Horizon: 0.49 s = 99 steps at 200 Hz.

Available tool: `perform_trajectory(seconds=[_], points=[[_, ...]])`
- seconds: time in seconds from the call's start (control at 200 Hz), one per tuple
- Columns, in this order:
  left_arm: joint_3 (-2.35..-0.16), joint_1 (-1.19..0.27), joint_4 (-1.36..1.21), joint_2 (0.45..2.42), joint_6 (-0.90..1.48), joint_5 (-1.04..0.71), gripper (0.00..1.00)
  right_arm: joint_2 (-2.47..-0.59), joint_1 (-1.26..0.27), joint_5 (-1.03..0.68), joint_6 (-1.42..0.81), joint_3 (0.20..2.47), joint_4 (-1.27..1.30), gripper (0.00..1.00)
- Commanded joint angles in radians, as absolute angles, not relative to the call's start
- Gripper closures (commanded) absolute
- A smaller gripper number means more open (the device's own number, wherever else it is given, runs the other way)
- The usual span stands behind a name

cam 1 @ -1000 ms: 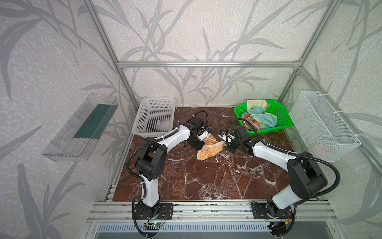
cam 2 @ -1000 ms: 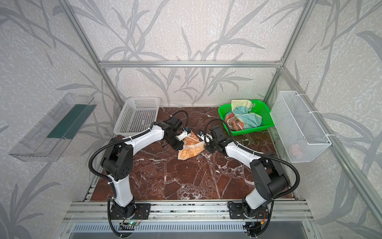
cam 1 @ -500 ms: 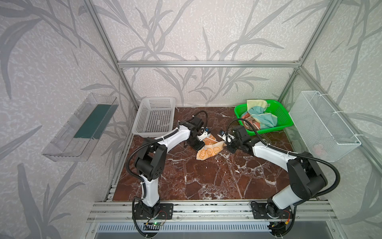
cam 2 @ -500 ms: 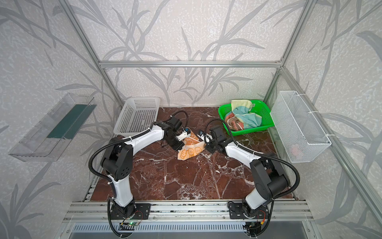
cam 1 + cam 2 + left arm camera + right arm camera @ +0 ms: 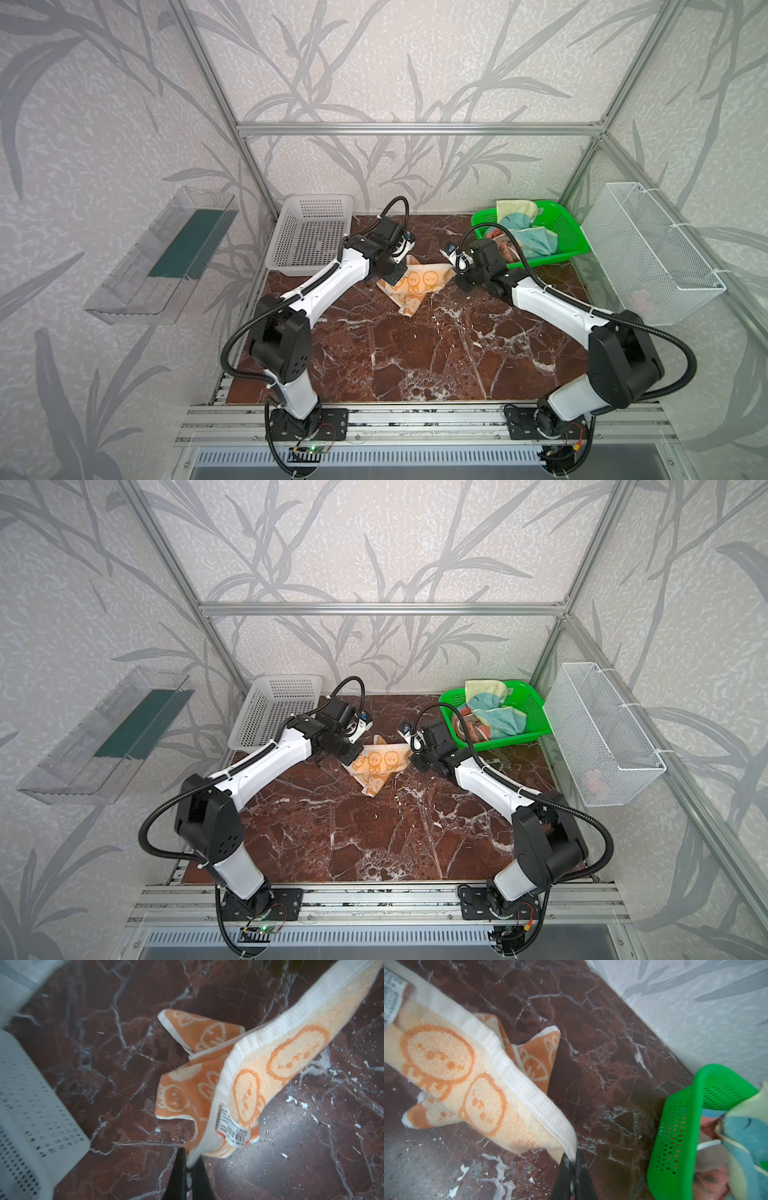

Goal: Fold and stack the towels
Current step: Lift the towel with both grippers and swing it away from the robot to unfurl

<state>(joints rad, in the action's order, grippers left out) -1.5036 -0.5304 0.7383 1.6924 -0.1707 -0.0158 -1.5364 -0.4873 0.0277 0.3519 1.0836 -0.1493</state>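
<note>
Both arms reach in toward the back middle of the bench [image 5: 415, 353], and the orange towel [image 5: 419, 282] hangs stretched between them. The left gripper [image 5: 190, 1159] has its jaws pinched tight on one white-hemmed corner; in the left wrist view the two dark fingers meet with only cloth between them. A barcode label [image 5: 232, 1128] sits on the hem just beside that grip. The right gripper [image 5: 572, 1159] is clamped the same way on the opposite corner of the same hem. The held edge runs taut and lifted from one gripper to the other. Below it the cloth sags and folds over itself, and its lowest corner points toward the front of the bench; it looks to rest on the marble, though I can't be sure from here.

The white basket [image 5: 307, 245] stands in the back left corner of the bench, near the left gripper but apart from the towel. The green basket [image 5: 577, 245] stands in the back right corner, just behind the right wrist. Two more towels lie crumpled in it: the yellow towel [image 5: 494, 715] with its teal patch on top, and the pink towel [image 5: 471, 727] partly under it, toward the basket's front left. Neither is folded.

A wire basket [image 5: 648, 257] hangs on the right wall and a clear tray [image 5: 166, 257] on the left wall.
</note>
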Motion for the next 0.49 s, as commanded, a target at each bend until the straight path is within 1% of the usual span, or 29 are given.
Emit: perform_trajectory(seconds=[0.0,0.235,0.49], points=[[-1.535,-0.533,0.667,1.608,-0.152,0.08,1.0,-1.482,-0.488,0.114,0.288,1.17,-0.207,1.0],[-1.576,-0.534,0.581,1.511,-0.173,0.114,1.0,-1.409,-0.483,0.13,0.295,1.294,-0.24,1.0],[-1.627,-0.543,0.51,1.424,-0.207,0.161,1.0,-1.332,-0.483,0.054,0.356,1.397,-0.263,1.0]])
